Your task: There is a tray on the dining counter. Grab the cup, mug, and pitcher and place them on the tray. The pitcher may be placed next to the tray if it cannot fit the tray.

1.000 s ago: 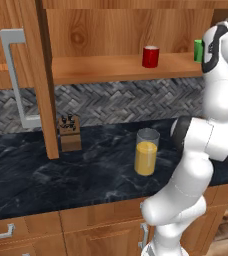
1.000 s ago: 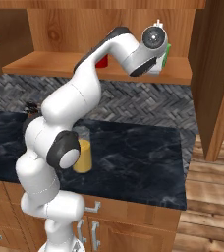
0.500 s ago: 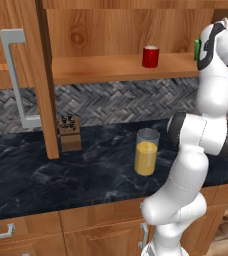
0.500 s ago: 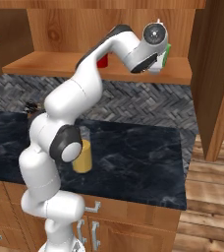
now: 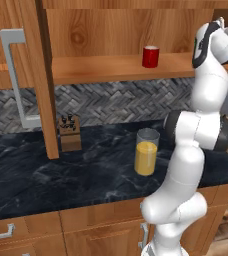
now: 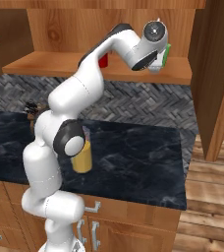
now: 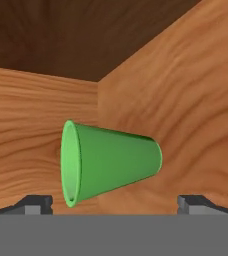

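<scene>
My cup looks like smooth matt green plastic against warm grained wood. At ten o'clock of the clear glass pitcher, the counter is glossy black veined stone; the mug is glossy red.

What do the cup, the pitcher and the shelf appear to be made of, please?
Cup: probably plastic, uniform matte green with no gloss. Pitcher: clear glass-like wall, the orange liquid showing through. Shelf: wood, with visible grain and a warm brown satin finish.
</scene>
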